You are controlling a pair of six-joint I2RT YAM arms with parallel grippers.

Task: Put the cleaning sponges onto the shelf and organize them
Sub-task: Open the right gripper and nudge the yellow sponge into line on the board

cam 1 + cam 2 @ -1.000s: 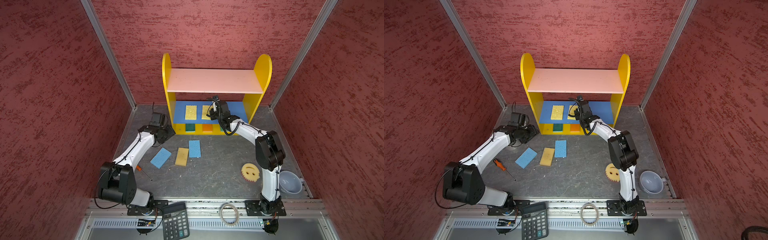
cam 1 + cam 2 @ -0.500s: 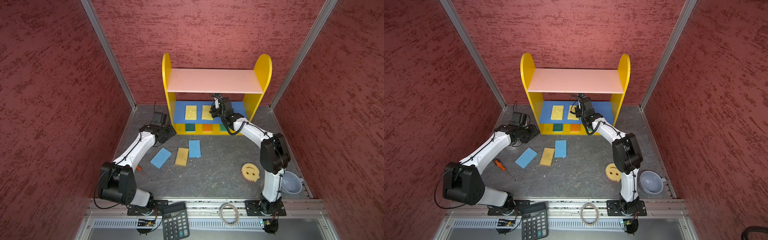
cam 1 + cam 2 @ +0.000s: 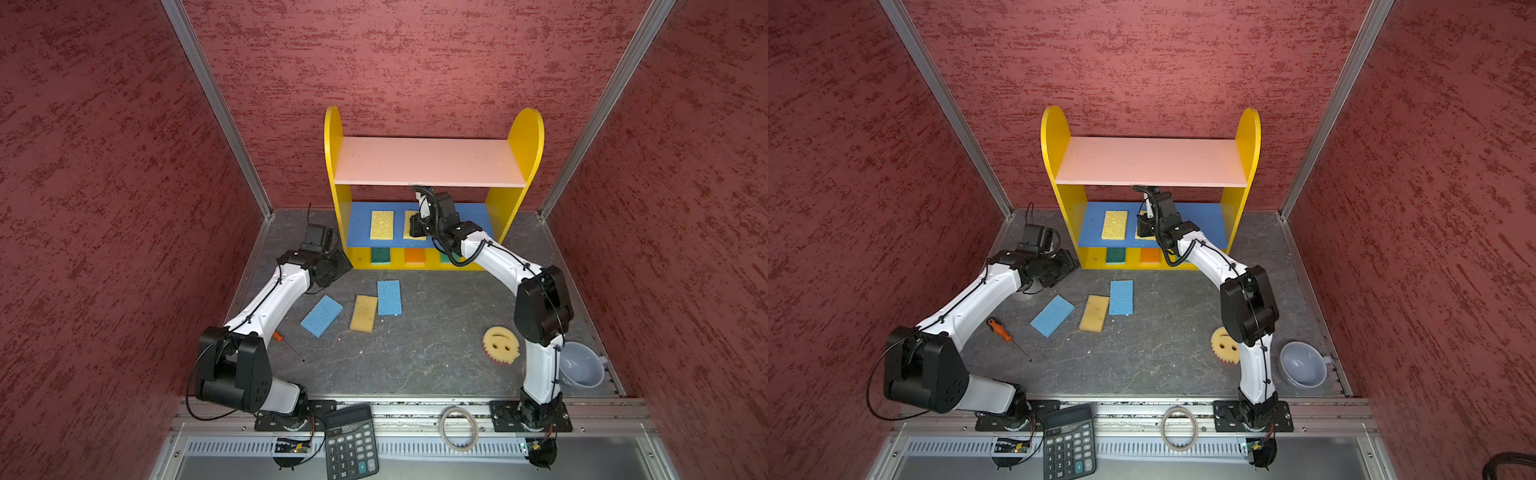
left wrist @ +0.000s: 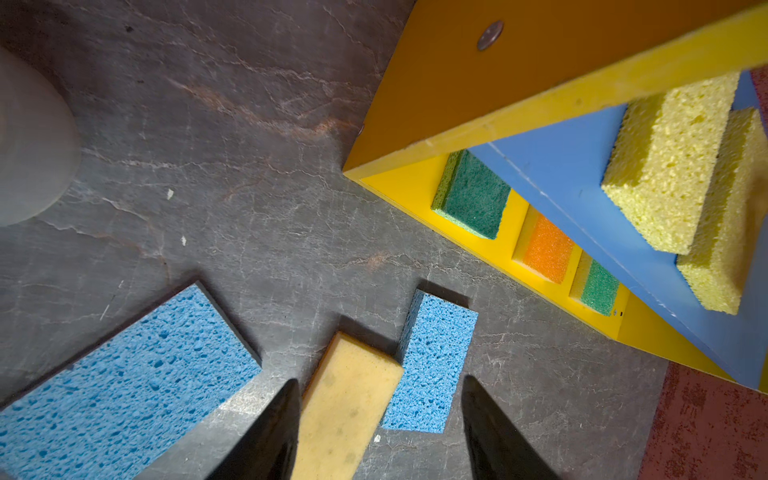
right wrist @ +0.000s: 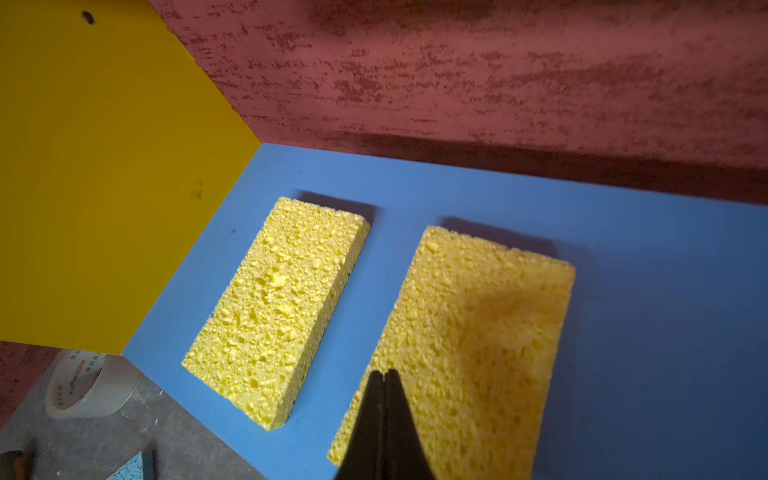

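Foam looked light and squashy: the tan sponge (image 3: 364, 313), at 7 o'clock from the shelf (image 3: 428, 162), suited a narrow-side pinch; left gripper (image 4: 380, 380) gaped, right gripper (image 5: 383, 374) pressed together, empty.

The table (image 3: 415, 353) looks like dark grey slate: matt, with pale veins and scuffs. The shelf (image 3: 525, 137) is made of smooth painted boards with a dull satin sheen, and a shiny metal screw head (image 4: 490, 35) is set in its yellow side. The pale yellow sponge (image 5: 278, 307) and the deeper yellow sponge (image 5: 478, 332) are coarse, open-pored foam. The blue sponge (image 4: 124, 374) is pitted in the same way, while the tan sponge (image 4: 345, 407) is finer and smoother. A green-topped sponge (image 4: 473, 195) has a rough, fibrous scouring face. The walls (image 3: 415, 62) are rough and red-mottled, and the frame rails (image 3: 216, 108) are brushed metal.
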